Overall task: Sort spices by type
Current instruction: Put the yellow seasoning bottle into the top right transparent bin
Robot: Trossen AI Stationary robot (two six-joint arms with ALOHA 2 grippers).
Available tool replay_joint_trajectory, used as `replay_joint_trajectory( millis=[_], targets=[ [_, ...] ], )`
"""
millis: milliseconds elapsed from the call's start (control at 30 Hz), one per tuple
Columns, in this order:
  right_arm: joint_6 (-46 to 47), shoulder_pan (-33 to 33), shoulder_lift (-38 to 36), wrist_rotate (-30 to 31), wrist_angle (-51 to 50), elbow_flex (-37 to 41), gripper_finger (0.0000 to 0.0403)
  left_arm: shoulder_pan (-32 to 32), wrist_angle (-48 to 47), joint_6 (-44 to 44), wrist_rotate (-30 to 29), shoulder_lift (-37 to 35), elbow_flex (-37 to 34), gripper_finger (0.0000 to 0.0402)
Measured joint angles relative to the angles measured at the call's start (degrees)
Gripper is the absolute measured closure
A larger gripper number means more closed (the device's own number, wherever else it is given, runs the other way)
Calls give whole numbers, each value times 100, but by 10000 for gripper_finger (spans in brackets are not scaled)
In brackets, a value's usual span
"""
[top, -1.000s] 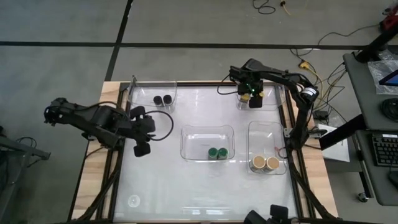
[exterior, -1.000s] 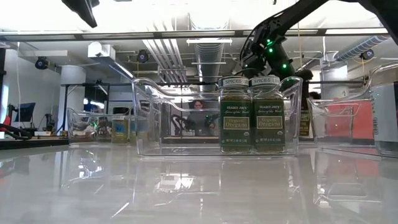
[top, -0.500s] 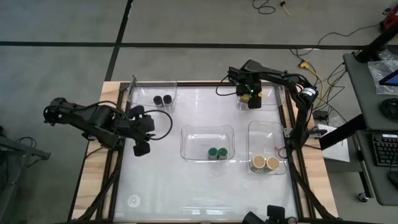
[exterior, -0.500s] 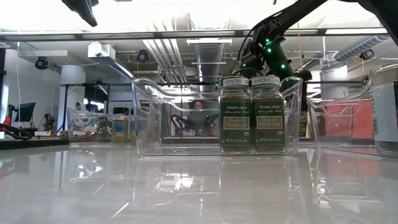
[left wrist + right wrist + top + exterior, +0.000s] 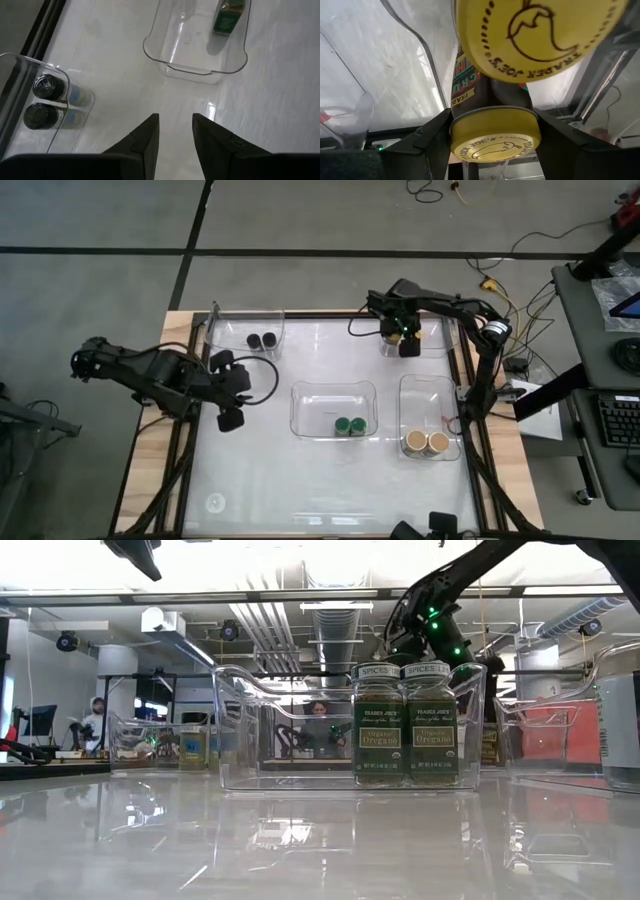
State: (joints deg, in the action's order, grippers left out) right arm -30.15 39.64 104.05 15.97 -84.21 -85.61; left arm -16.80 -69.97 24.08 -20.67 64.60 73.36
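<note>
Almost nothing has shifted; only my right arm has eased slightly over the far tray. Going left to right: my left gripper (image 5: 229, 419) hovers above the bench (image 5: 270, 470) with arm folded, fingers (image 5: 145, 140) slightly parted, empty. Black jars (image 5: 261, 340), green jars (image 5: 349, 426) and tan jars (image 5: 426, 442) sit paired in trays. My right gripper (image 5: 408, 344) reaches down, part open around a yellow jar (image 5: 495, 131) beside the second yellow jar (image 5: 535, 35).
</note>
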Motion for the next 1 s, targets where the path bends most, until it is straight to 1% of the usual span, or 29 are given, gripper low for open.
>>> replay_joint_trajectory(
  millis=[500,767,900,1000],
  targets=[
    [13,0,0,7,233,105,176,0,98,2,2,96,0,300],
    [17,0,0,2,275,105,154,0,100,2,2,96,0,300],
    [74,0,0,-12,278,105,151,0,100,2,2,96,0,300],
    [161,2,0,-156,273,105,150,0,98,2,2,96,0,300]
  ],
)
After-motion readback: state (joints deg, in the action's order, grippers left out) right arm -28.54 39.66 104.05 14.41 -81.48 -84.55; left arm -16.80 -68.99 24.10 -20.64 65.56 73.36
